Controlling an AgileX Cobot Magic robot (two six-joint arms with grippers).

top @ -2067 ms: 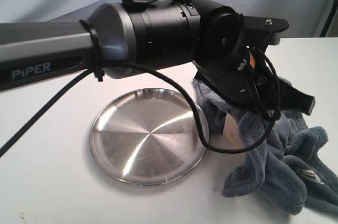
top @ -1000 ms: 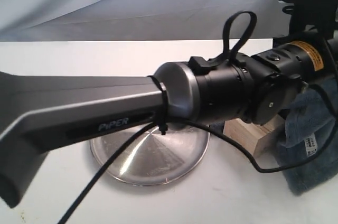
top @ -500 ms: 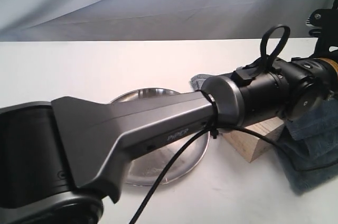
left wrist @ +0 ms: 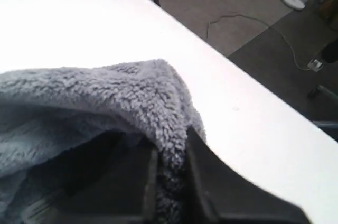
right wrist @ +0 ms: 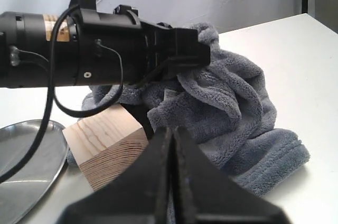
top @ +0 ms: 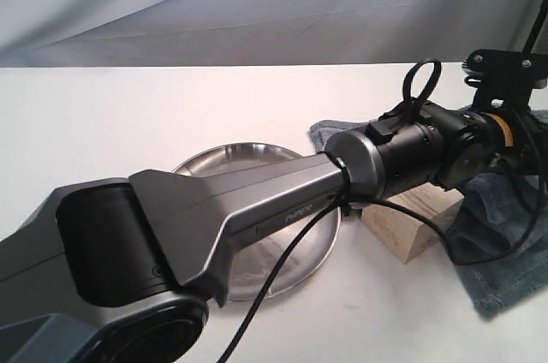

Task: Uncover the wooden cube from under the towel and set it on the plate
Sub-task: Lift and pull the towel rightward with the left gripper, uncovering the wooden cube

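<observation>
The wooden cube (right wrist: 105, 145) stands uncovered on the white table, also showing under my left arm as the cube (top: 413, 224). My left gripper (left wrist: 170, 152) is shut on a fold of the grey-blue towel (left wrist: 105, 97), holding it lifted beside the cube. The same left gripper (right wrist: 196, 49) pinches the towel (right wrist: 227, 102), which hangs down and piles on the table. The steel plate (top: 214, 164) lies left of the cube, partly hidden by the arm. My right gripper (right wrist: 171, 134) is shut with nothing in it, close in front of cube and towel.
My left arm (top: 223, 217) stretches across the exterior view from lower left to right, over the plate (right wrist: 21, 155). The table's edge (left wrist: 253, 123) runs close behind the lifted towel, with floor beyond. A blue-grey backdrop (top: 257, 3) hangs behind the table.
The left gripper has carried the towel to the right and off the cube, which now shows bare. The left arm has swung to the right across the exterior view.
</observation>
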